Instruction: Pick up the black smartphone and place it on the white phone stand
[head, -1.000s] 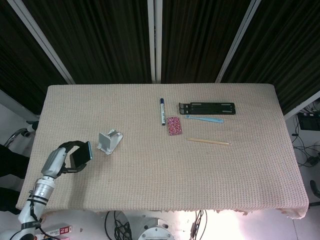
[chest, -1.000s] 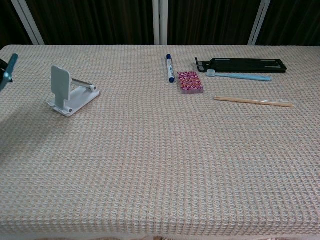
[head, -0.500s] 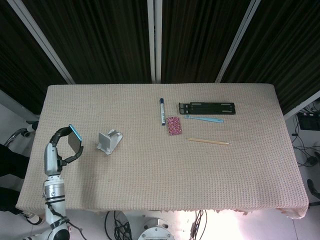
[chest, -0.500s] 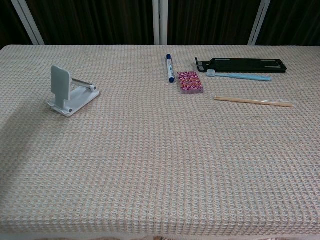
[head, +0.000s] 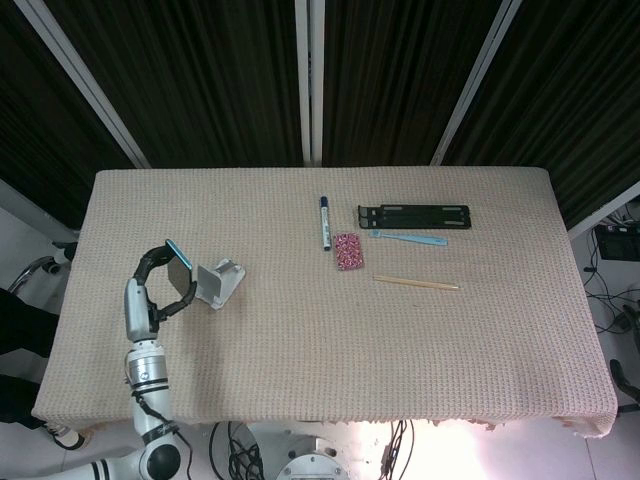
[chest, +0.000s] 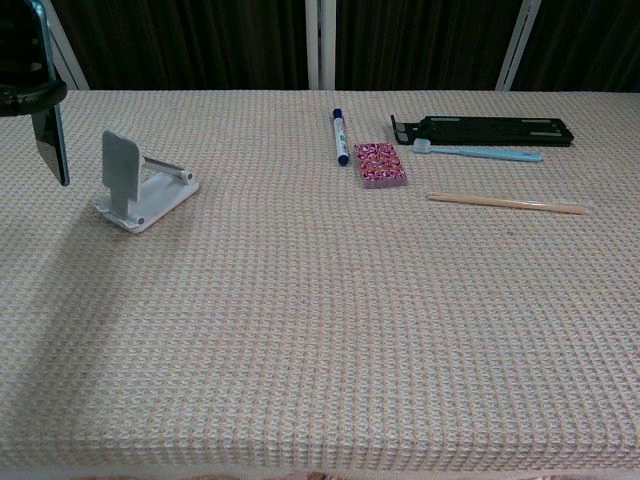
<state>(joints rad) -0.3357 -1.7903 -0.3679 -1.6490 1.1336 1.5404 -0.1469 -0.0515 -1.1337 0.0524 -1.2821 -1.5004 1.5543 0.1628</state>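
The left hand (head: 160, 283) holds the black smartphone (head: 180, 268) above the near-left part of the table (head: 300, 360), its fingers curled around the phone's edges. In the chest view the phone (chest: 48, 120) hangs nearly upright, on edge, clear of the cloth, with part of the hand (chest: 25, 85) showing at the top left corner of the picture. The phone sits just left of the white phone stand (head: 219, 282), close to it; whether the two touch cannot be told from the head view, while the chest view shows a gap between the phone and the stand (chest: 140, 185). The stand rests on the table with its back plate upright on the left side.

Farther right and toward the far edge lie a blue marker (head: 324, 222), a pink patterned block (head: 348, 251), a black flat rack (head: 414, 216), a light blue toothbrush (head: 410, 237) and a wooden stick (head: 416, 284). The right hand shows in neither view.
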